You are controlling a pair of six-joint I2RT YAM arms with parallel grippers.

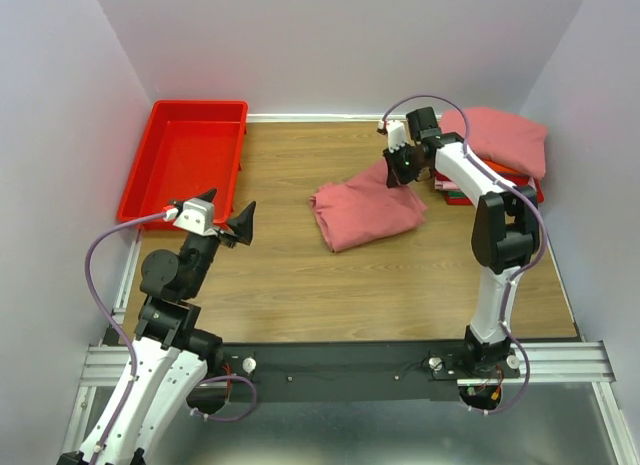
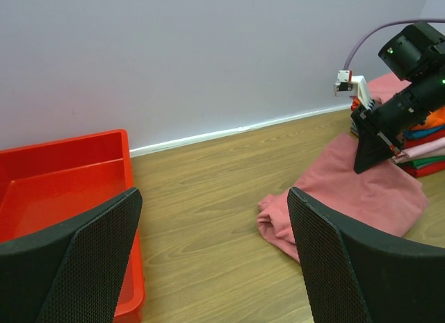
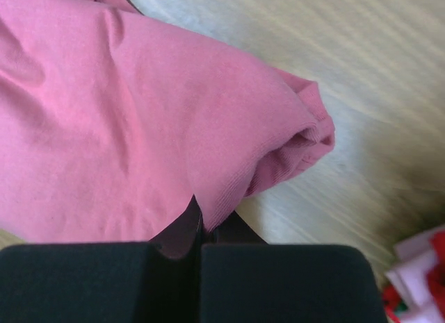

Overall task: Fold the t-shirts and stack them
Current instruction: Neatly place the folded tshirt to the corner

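A pink shirt (image 1: 365,213) lies folded in the middle of the desk (image 1: 300,275). The right gripper (image 1: 402,168) is at the shirt's far right corner, on the side next to the stack (image 1: 490,180). Its jaws are pressed together with a bit of the pink cloth pinched between them. The right wrist view shows the cloth edge going right into the thin gap. The rest of the shirt spreads out from the gripper toward the left and the near side, resting on the desk. The stack sits in the far right corner, just beside the shirt. The top shirt (image 1: 500,135) on it is pink too and droops over it. The left gripper (image 1: 228,225) hangs over the left side of the desk, next to the red bin (image 1: 185,155), well apart from the pink shirt. Its jaws are spread wide and hold nothing.
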